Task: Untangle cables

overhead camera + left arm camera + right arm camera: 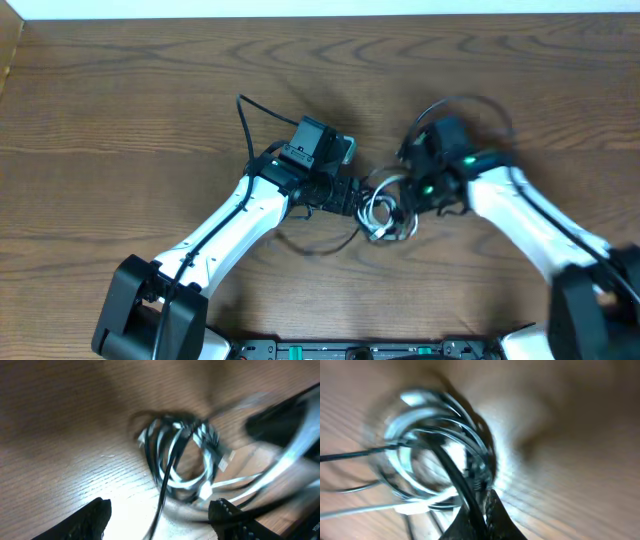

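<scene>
The cables [383, 214] lie as a small coil of black and white cords on the wooden table, between my two arms. In the left wrist view the coil [181, 460] sits just ahead of my left gripper [162, 516]. That gripper is open, and one black strand runs loose between its fingers. My right gripper [482, 510] is shut on a black cord that leads up into the coil [440, 450]. From overhead, the left gripper [360, 197] is at the coil's left side and the right gripper [402, 198] is at its right side. Both wrist views are blurred.
Thick black arm wiring [246, 122] [470, 104] arcs above the left wrist and above the right wrist. A thin black strand [310, 246] trails over the table under the left forearm. The table's far edge [320, 17] runs along the top.
</scene>
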`<action>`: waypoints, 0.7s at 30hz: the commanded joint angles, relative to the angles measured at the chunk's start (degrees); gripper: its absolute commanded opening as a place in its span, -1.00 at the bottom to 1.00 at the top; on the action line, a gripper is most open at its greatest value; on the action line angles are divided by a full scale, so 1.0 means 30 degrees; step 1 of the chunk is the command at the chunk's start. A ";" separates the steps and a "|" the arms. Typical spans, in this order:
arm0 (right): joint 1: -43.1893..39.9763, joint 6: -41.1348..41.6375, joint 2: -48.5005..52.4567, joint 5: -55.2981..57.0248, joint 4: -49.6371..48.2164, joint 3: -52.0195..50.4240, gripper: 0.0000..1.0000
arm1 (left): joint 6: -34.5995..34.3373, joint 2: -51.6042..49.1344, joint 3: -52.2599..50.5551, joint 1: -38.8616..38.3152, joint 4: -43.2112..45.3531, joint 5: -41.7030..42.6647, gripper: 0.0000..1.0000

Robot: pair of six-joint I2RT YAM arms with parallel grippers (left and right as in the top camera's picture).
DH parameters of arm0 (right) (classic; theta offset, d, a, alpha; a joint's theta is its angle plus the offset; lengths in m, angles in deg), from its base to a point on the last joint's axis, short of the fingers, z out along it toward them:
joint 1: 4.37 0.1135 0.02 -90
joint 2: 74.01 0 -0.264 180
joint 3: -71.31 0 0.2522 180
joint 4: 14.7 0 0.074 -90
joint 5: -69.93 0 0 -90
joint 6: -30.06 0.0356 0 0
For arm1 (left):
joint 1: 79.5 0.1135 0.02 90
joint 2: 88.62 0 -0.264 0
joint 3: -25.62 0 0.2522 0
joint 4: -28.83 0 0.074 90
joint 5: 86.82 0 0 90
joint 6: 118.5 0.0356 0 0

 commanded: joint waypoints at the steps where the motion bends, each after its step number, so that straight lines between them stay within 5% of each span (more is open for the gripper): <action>1: -0.1523 0.1362 -0.3169 -0.2623 -0.0670 0.1880 -0.98 | 0.0248 0.0255 -0.0066 -0.0007 -0.0095 -0.0423 0.35; 7: -0.2608 0.4408 -0.5399 -0.4918 -0.1472 0.1923 -0.98 | 0.0255 0.0255 -0.0066 -0.0007 -0.0080 -0.0423 0.35; 17: -0.2608 0.4401 -0.5399 -0.5574 -0.1464 0.1923 -0.98 | -0.0284 0.0255 -0.0066 0.0007 0.0175 -0.0248 0.36; 21: -0.2608 0.4401 -0.5399 -0.5603 -0.1472 0.1923 -0.98 | -0.0342 0.0255 -0.0066 0.0015 0.1617 0.3206 0.35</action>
